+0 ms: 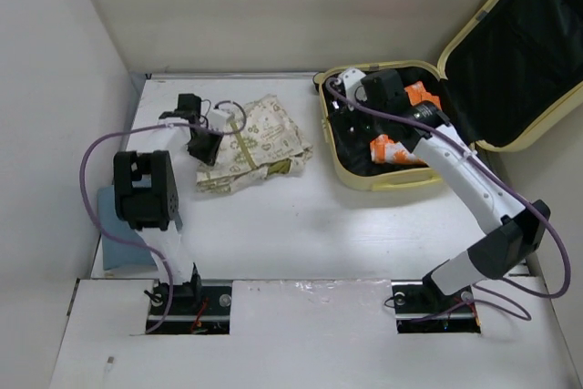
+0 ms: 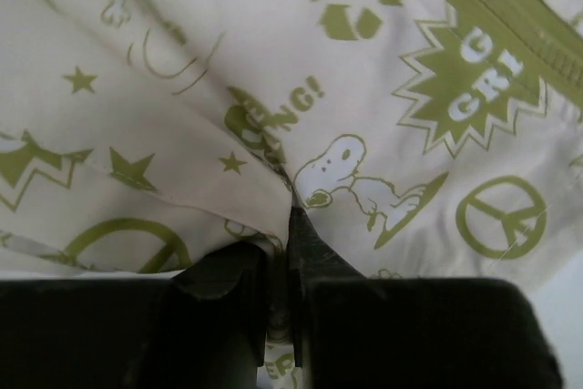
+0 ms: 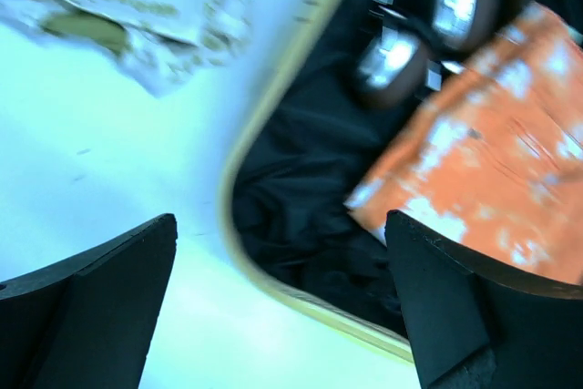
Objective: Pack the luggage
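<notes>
The luggage (image 1: 364, 179), a pale yellow suitcase, lies open at the back right with its lid (image 1: 519, 52) propped up. Orange-and-white patterned items (image 1: 392, 148) rest on its black lining. A cream cloth with green cartoon prints (image 1: 264, 138) lies loosely folded on the table left of it. My left gripper (image 1: 205, 138) is down on the cloth's left side, and in the left wrist view my left gripper (image 2: 282, 216) is shut on a pinched fold of the cloth (image 2: 410, 88). My right gripper (image 3: 282, 225) is open and empty above the suitcase's rim (image 3: 246, 161), near an orange item (image 3: 492, 152).
White walls close in the table at the left and back. A pale blue flat thing (image 1: 123, 243) lies by the left wall under the left arm. Dark shiny round objects (image 3: 392, 56) sit inside the suitcase. Purple cables loop from both arms.
</notes>
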`<action>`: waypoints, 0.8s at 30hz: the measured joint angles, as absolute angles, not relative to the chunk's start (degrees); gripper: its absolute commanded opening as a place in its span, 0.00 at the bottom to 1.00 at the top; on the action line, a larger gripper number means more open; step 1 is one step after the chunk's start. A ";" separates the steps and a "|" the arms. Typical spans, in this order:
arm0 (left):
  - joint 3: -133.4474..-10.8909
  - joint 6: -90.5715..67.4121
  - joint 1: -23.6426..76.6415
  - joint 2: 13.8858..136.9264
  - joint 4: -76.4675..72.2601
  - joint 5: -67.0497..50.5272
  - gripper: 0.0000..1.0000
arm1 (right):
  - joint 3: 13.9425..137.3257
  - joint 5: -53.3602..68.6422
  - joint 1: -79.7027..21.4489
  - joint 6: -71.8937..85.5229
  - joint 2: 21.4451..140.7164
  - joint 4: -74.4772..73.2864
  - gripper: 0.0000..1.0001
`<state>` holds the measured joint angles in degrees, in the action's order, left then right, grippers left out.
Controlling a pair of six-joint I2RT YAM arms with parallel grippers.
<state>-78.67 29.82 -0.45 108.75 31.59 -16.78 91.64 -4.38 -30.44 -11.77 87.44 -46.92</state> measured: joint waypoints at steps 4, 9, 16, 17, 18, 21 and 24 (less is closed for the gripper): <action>-64.05 44.03 1.87 95.72 32.84 -12.23 0.00 | 89.58 1.61 -35.99 -13.08 84.95 -46.35 1.00; -53.41 59.70 1.63 81.95 34.92 -9.56 0.00 | 88.31 10.15 -40.91 -13.85 85.14 -45.12 1.00; -52.01 69.95 5.19 76.29 30.65 -9.87 0.00 | 88.14 15.75 -42.89 -12.97 89.19 -38.79 1.00; -51.81 69.54 6.22 76.40 29.30 -9.93 0.00 | 88.14 16.12 -42.89 -12.51 90.76 -37.82 1.00; -51.75 68.75 7.33 76.73 27.73 -9.93 0.00 | 88.20 16.47 -42.85 -11.99 92.55 -37.04 1.00; -52.38 64.36 9.56 78.61 23.03 -10.00 0.09 | 89.30 17.41 -42.48 -9.43 99.61 -35.11 1.00; -56.51 58.74 10.24 83.02 21.28 -9.69 0.33 | 89.52 19.00 -41.67 -6.02 106.56 -31.81 1.00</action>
